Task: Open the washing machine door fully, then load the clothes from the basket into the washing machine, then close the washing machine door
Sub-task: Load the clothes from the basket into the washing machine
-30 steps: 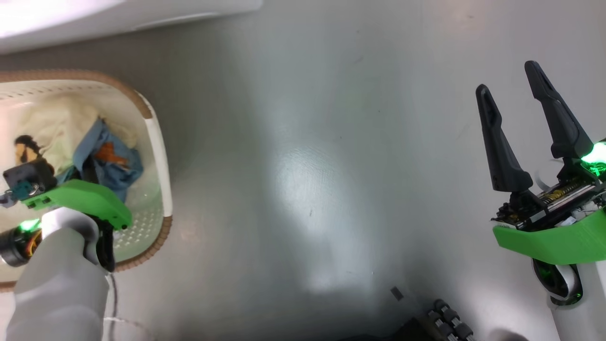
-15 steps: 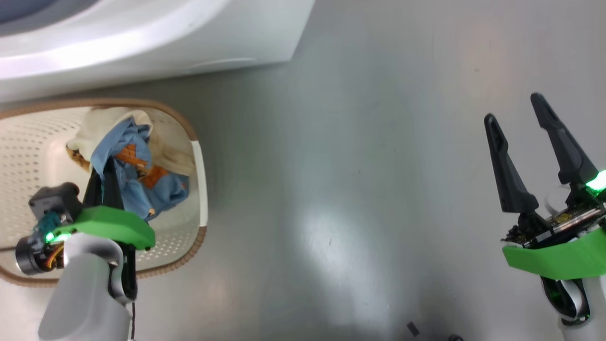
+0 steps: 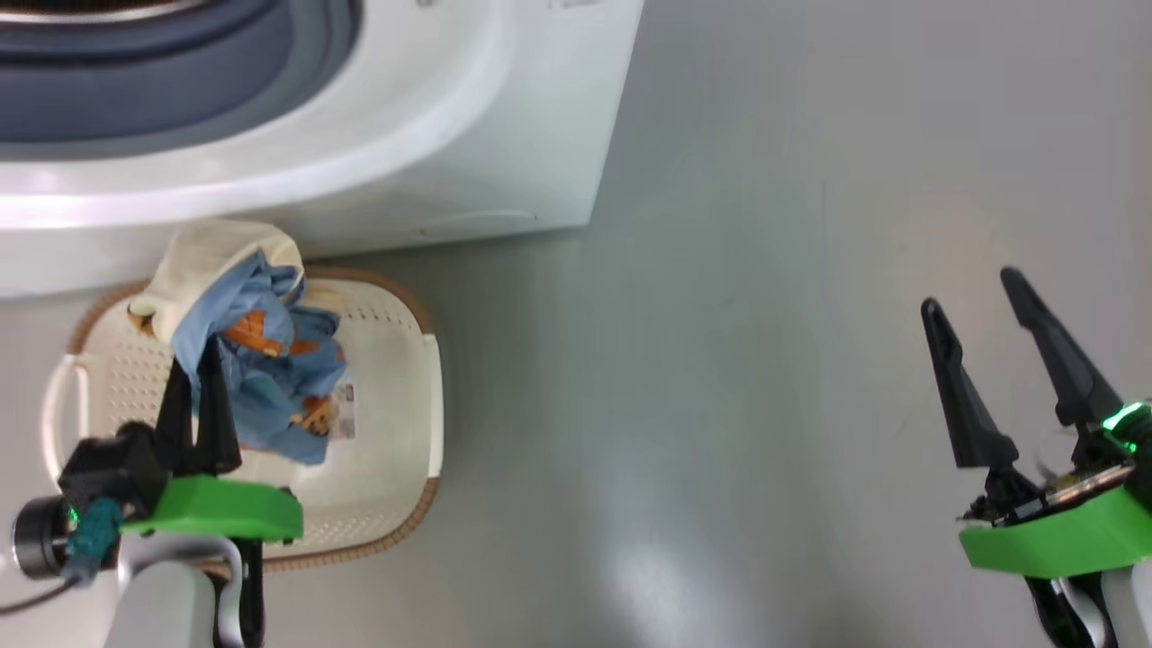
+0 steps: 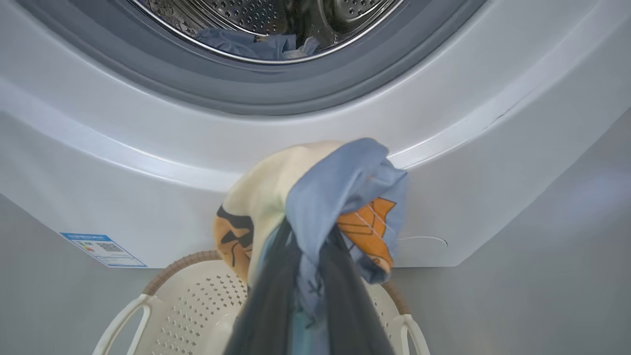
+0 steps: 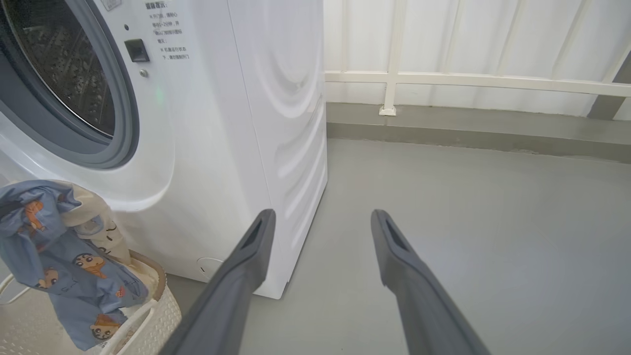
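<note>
My left gripper is shut on the clothes, a light blue bundle with orange prints and cream fabric. The bundle hangs above the basket, just in front of the washing machine. In the left wrist view the clothes drape over the dark fingers, below the steel drum, whose mouth stands uncovered. The washing machine door is out of view. My right gripper is open and holds nothing, off to the right over the bare floor. Its wrist view shows the clothes beside the machine.
A blue garment lies inside the drum. A blue sticker and a round flap sit low on the machine's front. Grey floor stretches to the right. A white railing and wall stand behind.
The head camera has tilted up, bringing the machine's opening into view. My left gripper has lifted the clothes out of the basket towards the machine. The right gripper stays open.
</note>
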Robot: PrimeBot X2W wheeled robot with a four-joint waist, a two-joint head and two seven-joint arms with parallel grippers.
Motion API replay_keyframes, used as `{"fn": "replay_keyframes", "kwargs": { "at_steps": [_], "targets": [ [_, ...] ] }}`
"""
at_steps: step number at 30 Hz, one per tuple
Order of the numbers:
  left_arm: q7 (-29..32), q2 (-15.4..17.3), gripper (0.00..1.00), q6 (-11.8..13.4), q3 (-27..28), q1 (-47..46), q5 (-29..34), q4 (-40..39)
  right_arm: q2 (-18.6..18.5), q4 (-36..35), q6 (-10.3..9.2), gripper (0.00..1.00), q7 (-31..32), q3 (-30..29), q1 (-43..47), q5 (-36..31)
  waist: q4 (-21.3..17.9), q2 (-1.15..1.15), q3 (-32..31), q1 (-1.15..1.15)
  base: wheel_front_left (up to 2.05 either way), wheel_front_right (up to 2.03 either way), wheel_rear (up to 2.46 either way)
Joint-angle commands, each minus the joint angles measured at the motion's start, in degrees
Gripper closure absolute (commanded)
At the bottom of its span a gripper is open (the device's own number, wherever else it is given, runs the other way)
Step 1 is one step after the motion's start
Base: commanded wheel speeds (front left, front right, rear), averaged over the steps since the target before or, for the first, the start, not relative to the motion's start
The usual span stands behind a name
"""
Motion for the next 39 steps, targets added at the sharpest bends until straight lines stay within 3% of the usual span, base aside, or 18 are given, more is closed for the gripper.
{"fn": "replay_keyframes", "kwargs": {
  "at_steps": [1, 11, 24, 39],
  "targets": [
    [-0.5, 1.6, 1.00, 0.4, 1.9, 2.3, 1.3, -2.7, -0.5, -0.7, 0.09, 0.00, -0.3, 1.0, 2.3, -0.1, 0.9, 0.00, -4.6, 0.01, 0.00, 0.00, 0.00],
    [-0.5, 4.0, 1.00, 0.3, 1.9, 11.3, 3.7, -9.3, 1.3, 2.0, 0.09, 0.00, -0.3, 1.1, 7.4, -0.6, 0.7, 0.00, -14.7, 0.01, 0.00, 0.00, 0.00],
    [2.5, 5.3, 1.00, 0.0, 1.7, 21.7, 2.4, -16.8, 3.8, 4.0, 0.09, 0.00, -0.3, 1.6, 13.5, -1.5, 1.3, 0.00, -25.5, 0.01, 0.00, 0.00, 0.00],
    [5.6, 6.8, 1.00, -0.3, 1.8, 28.2, 1.0, -20.6, 5.3, 4.5, 0.09, 0.00, -0.3, 2.1, 17.2, -2.4, 2.3, 0.00, -31.6, 0.01, 0.00, 0.00, 0.00]
  ]
}}
